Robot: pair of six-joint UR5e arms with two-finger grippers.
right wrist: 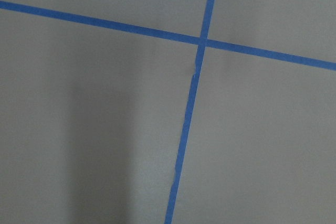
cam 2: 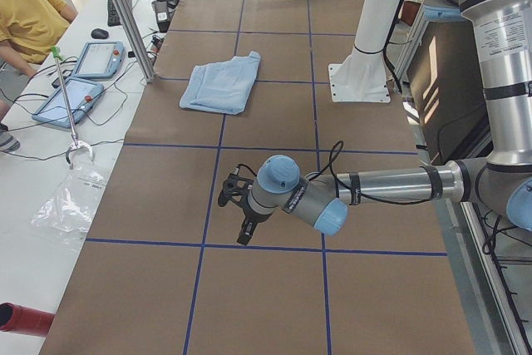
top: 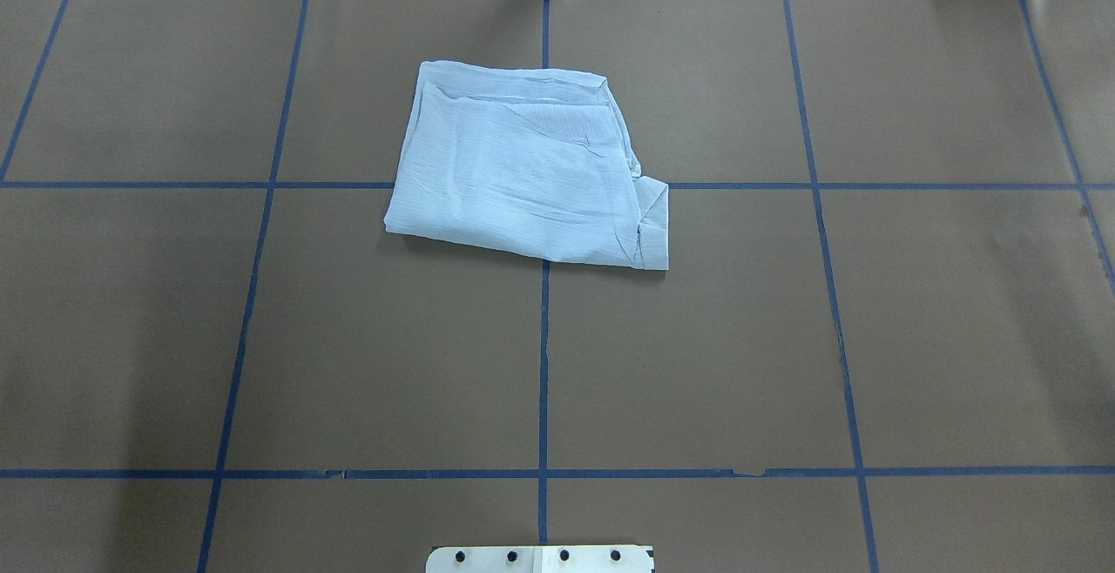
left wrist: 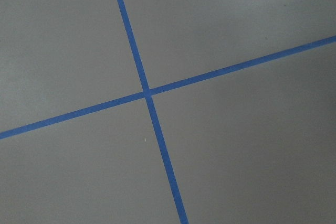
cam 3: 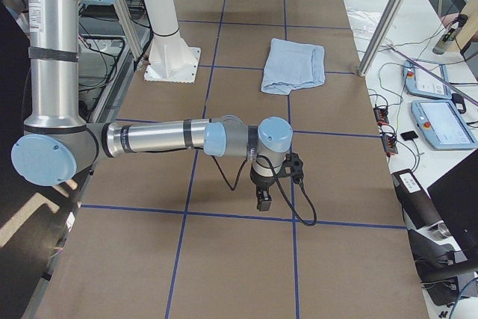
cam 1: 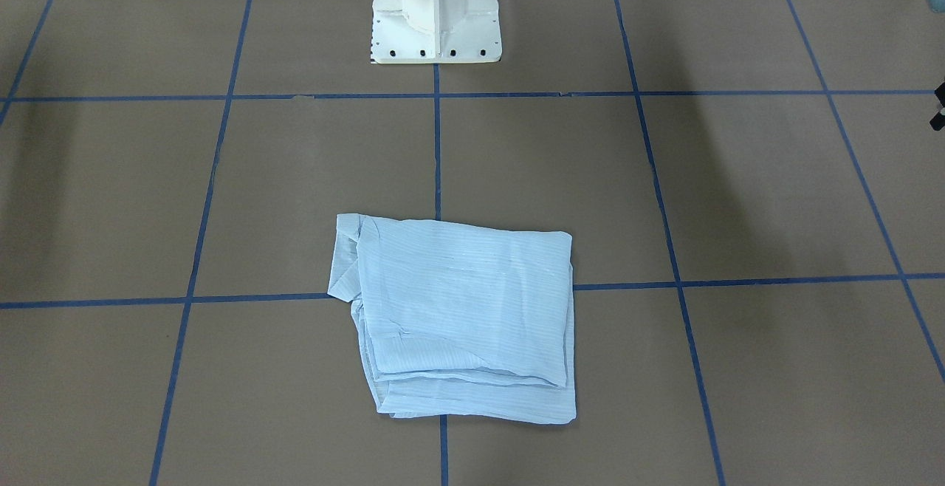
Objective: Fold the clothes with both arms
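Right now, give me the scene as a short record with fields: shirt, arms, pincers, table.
shirt: folded into a rough rectangle, flat on the table, across a blue tape line
left arm: stretched low, apart from the shirt
right arm: likewise, at the opposite end
left pincer: points down over bare table; open
right pincer: same
table: brown, gridded with tape

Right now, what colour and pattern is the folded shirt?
The shirt is light blue with fine pale stripes, clearest in the exterior front-facing view.
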